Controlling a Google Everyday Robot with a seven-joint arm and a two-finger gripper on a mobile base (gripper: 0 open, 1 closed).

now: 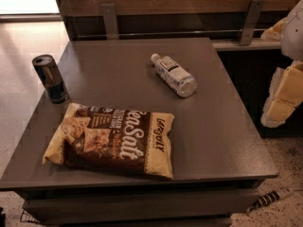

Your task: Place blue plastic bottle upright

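Note:
The blue plastic bottle (173, 74) is a small clear bottle with a white cap and a pale label. It lies on its side on the grey table (222, 141), right of the middle, with its cap pointing to the far left. My gripper (280, 100), white and yellowish, hangs at the right edge of the view. It is beyond the table's right side, well right of the bottle, and touches nothing.
A dark slim drink can (50, 78) stands upright at the table's left edge. A large brown and cream chip bag (113, 138) lies flat at the front left. A wooden wall with metal brackets (110, 20) runs behind the table.

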